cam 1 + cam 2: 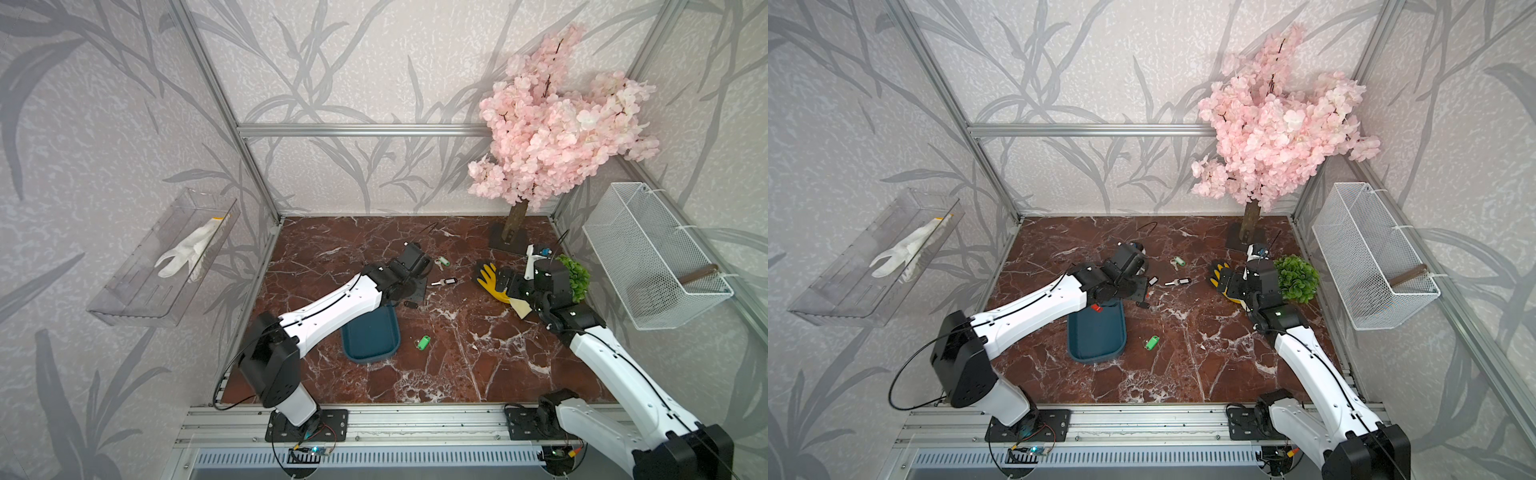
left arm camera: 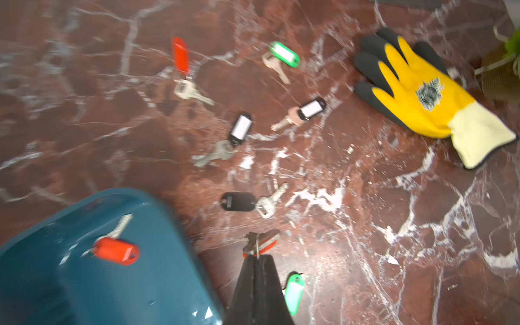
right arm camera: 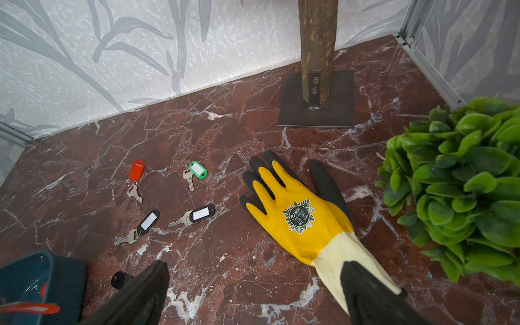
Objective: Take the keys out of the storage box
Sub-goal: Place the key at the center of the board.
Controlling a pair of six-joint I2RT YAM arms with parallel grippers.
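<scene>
Inside the storage box (image 2: 140, 295), a red-tagged key (image 2: 116, 250) lay loose on the bottom, blurred. Just beside the box's rim the left gripper (image 2: 256, 257), pressed together, pinched a second red key (image 2: 266, 239) by its ring alone; so thin a hold could slip and drop it inside. Six more keys (image 2: 242, 129) lay on the counter (image 2: 365, 225) beyond the box. Well apart from the box, the right gripper (image 3: 253, 281) hung spread over a yellow glove (image 3: 295, 213). In both top views the left arm (image 1: 332, 307) hid the box's far end.

White arm shells (image 1: 332, 307), black joints (image 1: 272, 365), cables (image 1: 890, 392), black left gripper (image 2: 256, 257)
</scene>
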